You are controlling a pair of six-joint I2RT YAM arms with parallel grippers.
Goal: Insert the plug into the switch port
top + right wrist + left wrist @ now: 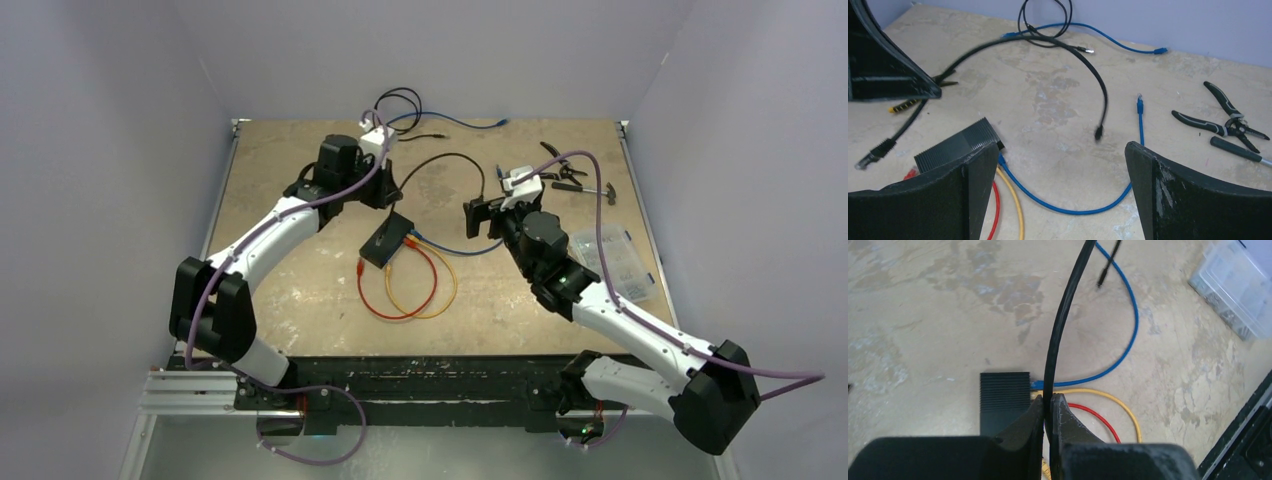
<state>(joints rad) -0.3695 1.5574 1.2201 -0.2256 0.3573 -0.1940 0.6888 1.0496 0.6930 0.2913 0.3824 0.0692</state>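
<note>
left gripper: fingers pinched together on a thick black cable | black-booted plug: on that cable's end below the gripper, above and apart from the switch | flat ribbed black switch: mid-table between the arms; blue lead, yellow lead and red lead run from its socket edge | right gripper: jaws wide apart, holding nothing

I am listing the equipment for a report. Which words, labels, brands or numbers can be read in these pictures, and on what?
None can be read in any view.
The switch shows only a plain ribbed black top.
Any print on the clear plastic box or the pliers is too small to tell.
</note>
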